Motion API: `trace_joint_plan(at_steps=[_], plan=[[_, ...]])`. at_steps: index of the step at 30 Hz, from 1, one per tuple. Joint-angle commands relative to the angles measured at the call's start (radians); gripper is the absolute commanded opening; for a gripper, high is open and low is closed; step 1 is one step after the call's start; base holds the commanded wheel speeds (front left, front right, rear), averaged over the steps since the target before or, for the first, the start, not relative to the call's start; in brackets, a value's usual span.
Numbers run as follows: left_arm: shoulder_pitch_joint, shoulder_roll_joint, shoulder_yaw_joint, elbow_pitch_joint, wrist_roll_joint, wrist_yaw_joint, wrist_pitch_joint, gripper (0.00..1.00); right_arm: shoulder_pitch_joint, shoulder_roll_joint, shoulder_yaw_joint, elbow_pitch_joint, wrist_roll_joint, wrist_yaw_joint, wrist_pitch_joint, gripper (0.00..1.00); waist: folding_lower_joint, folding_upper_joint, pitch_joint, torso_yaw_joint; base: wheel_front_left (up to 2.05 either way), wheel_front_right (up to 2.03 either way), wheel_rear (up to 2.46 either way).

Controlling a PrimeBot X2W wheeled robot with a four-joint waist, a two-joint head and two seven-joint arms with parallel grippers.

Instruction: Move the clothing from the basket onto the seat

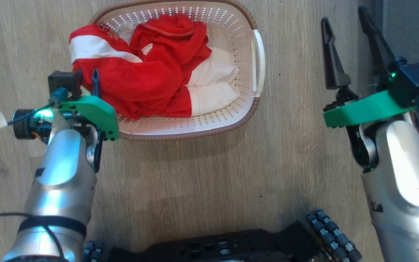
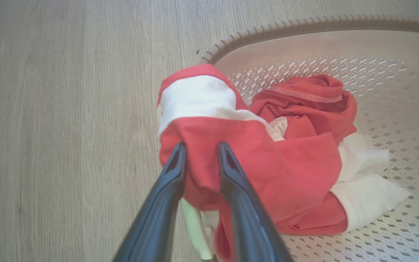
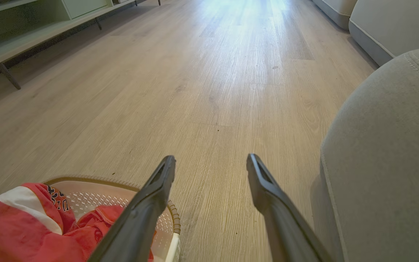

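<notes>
From where I stand, the task is only at its beginning: all the clothing (image 1: 147, 69) lies in the basket (image 1: 247, 43), and on the part of the seat (image 3: 387, 145) that I can see there is no red cloth. The basket stands on the wooden floor (image 1: 195, 182) in front of the robot, and the grey seat rises at the robot's right side, near the basket but not touching it. The left gripper (image 2: 202, 147) is down at the left end of the basket. Its two dark fingers stand narrow, with a fold of red fabric filling the gap between them, so I judge that it has taken hold of the clothing. The cloth does not look lifted yet. The right gripper (image 1: 344, 14) hangs over bare floor between basket and seat, with its fingers wide apart and nothing between them. What is left, I think, is nearly everything: to raise the cloth, carry it across to the seat, let it go there, and perhaps come back for the rest. The clothing is a soft, crumpled heap, mostly red with broad white panels. One red and white part is draped over the left rim of the basket, and some dark lettering shows on it in the right wrist view. A red hem with a stitched line sits on top, and a white part lies flat on the basket bottom toward the right. I cannot tell where one garment ends and another begins.
</notes>
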Motion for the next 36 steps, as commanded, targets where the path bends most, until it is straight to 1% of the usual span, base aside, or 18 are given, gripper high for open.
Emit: trace_joint_plan(at_steps=[1,2,8,13,17,26,30,31,36], plan=[[0.012,0.021,0.016,-0.008,-0.003,-0.006,-0.01,0.35,0.008,-0.002,0.012,-0.035,0.01,0.0,-0.009,1.0,0.0,0.0001,0.001,0.001,0.0,0.0,0.0],[0.011,0.02,0.014,-0.008,-0.004,-0.009,-0.01,0.0,0.008,-0.003,0.011,-0.035,0.012,0.0,-0.009,1.0,0.0,0.0001,0.001,0.001,0.0,0.0,0.0],[0.022,0.009,0.008,-0.052,-0.021,-0.029,-0.01,0.0,0.021,-0.007,0.004,-0.024,0.013,0.0,-0.009,1.0,0.0,0.0001,-0.025,0.01,0.0,0.0,0.0],[0.074,-0.001,0.016,-0.163,-0.051,-0.042,-0.01,0.0,0.043,-0.005,0.0,-0.004,0.015,0.0,-0.009,1.0,0.0,0.0001,-0.089,0.021,0.0,0.0,0.0],[0.14,-0.006,0.019,-0.269,-0.072,-0.054,-0.01,0.0,0.07,-0.011,-0.002,0.012,0.013,0.0,-0.009,1.0,0.0,0.0001,-0.169,0.034,0.0,0.0,0.0],[0.288,-0.009,0.021,-0.466,-0.119,-0.067,-0.01,0.0,0.16,-0.028,0.009,0.067,0.012,0.0,-0.009,1.0,0.0,0.0001,-0.396,0.068,0.0,0.0,0.0],[0.342,-0.01,0.021,-0.518,-0.141,-0.072,-0.01,0.0,0.195,-0.033,0.026,0.087,0.017,0.0,-0.009,1.0,0.0,0.0001,-0.479,0.072,0.0,0.0,0.0],[0.342,-0.01,0.021,-0.518,-0.141,-0.072,-0.01,0.0,0.195,-0.033,0.026,0.087,0.017,0.0,-0.009,1.0,0.0,0.0001,-0.479,0.072,0.0,0.0,0.0],[0.413,-0.009,0.024,-0.558,-0.159,-0.07,-0.008,0.0,0.24,-0.038,0.043,0.109,0.024,0.0,-0.009,1.0,0.0,0.0001,-0.578,0.066,0.0,0.0,0.0]])
